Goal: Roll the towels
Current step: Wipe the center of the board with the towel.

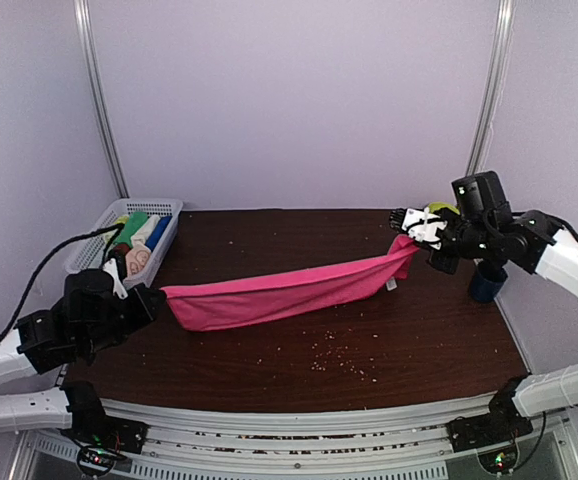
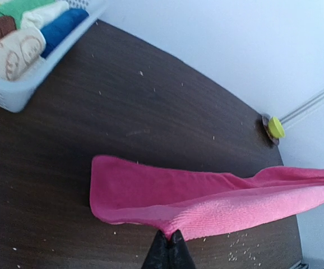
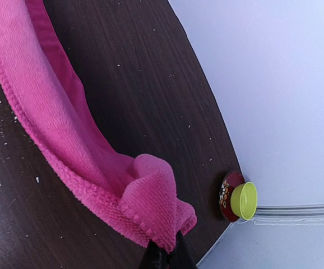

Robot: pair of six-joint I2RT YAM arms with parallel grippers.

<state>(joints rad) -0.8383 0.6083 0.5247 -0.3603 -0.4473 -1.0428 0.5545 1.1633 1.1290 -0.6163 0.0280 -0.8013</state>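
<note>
your left pincer (image 1: 158, 294) and right pincer (image 1: 409, 241) pinch the ends of the pink towel (image 1: 289, 292), not yet rolled; other towels (image 2: 17, 49) lie rolled in the basket (image 2: 17, 94).

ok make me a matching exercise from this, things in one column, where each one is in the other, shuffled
1 pink towel
2 white basket
3 yellow bowl
4 crumbs

A far left of the table, rolled towels inside
B scattered on the near tabletop
C stretched between left fingers and right fingers
D far right table edge, by the wall

Pairs: 1-C, 2-A, 3-D, 4-B
</note>
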